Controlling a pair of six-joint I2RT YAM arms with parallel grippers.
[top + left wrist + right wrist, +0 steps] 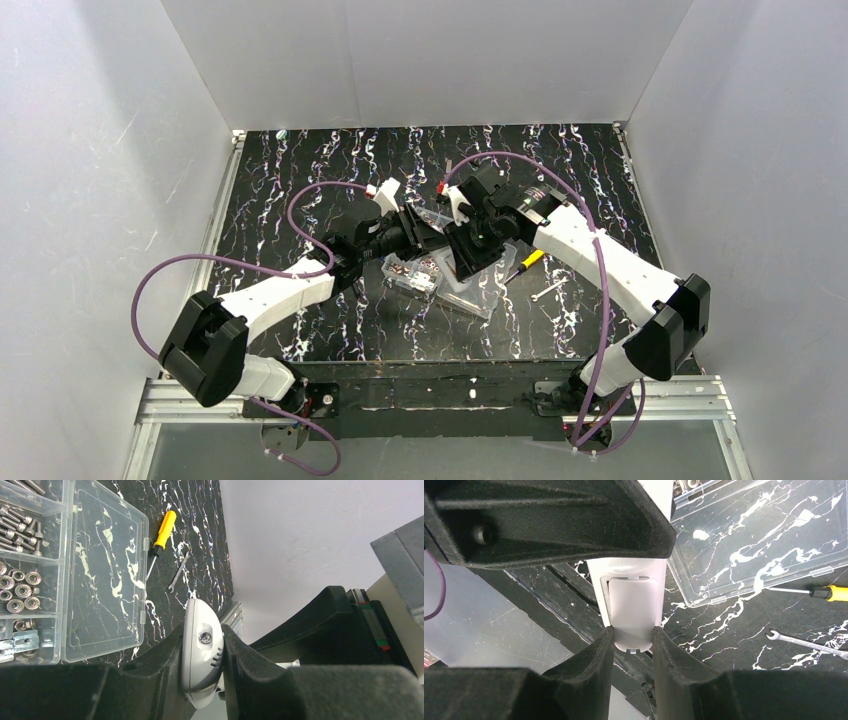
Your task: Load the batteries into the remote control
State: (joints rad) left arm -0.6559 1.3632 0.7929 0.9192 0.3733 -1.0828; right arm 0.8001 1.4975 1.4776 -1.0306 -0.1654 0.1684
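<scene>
While both arms meet over mid-table, the remote control (633,600) hangs in the air. The right gripper (632,632) pinches its near end by the rear cover, and the left gripper (202,641) is pressed tight on its broad faces further along. The open clear screw box (105,575) lies below. The yellow-handled screwdriver (162,530) lies just right of the lid, with a small wrench (178,571) near it. Marbled table (200,530) shows beyond, up to the white walls left, far and right.

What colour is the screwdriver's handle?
The screwdriver handle is yellow; left wrist view shows it best.
</scene>
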